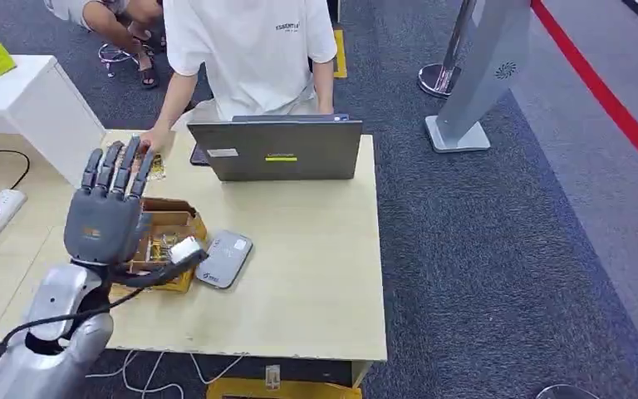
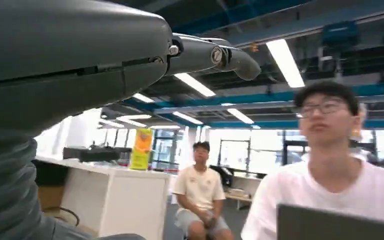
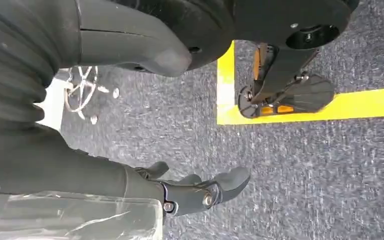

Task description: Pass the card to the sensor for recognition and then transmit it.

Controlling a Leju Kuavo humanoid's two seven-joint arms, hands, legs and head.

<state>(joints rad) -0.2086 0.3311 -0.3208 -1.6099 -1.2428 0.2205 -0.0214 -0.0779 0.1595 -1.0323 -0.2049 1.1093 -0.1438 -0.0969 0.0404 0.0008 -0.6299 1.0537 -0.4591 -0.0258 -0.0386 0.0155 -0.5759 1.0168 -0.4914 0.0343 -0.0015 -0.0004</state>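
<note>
The right robot hand (image 3: 130, 100) hangs over grey carpet (image 3: 305, 170), its dark fingers (image 3: 205, 192) stretched open with nothing in them and its thick thumb (image 3: 150, 50) apart. A yellow floor line (image 3: 360, 105) turns a corner on the carpet. White cables (image 3: 82, 92) lie nearby.

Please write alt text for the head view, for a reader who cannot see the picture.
The robot's left hand is raised over a wooden table with its fingers spread upward, above a cardboard box and beside a grey card sensor. Behind the table, a person in a white shirt sits at a grey laptop.
</note>
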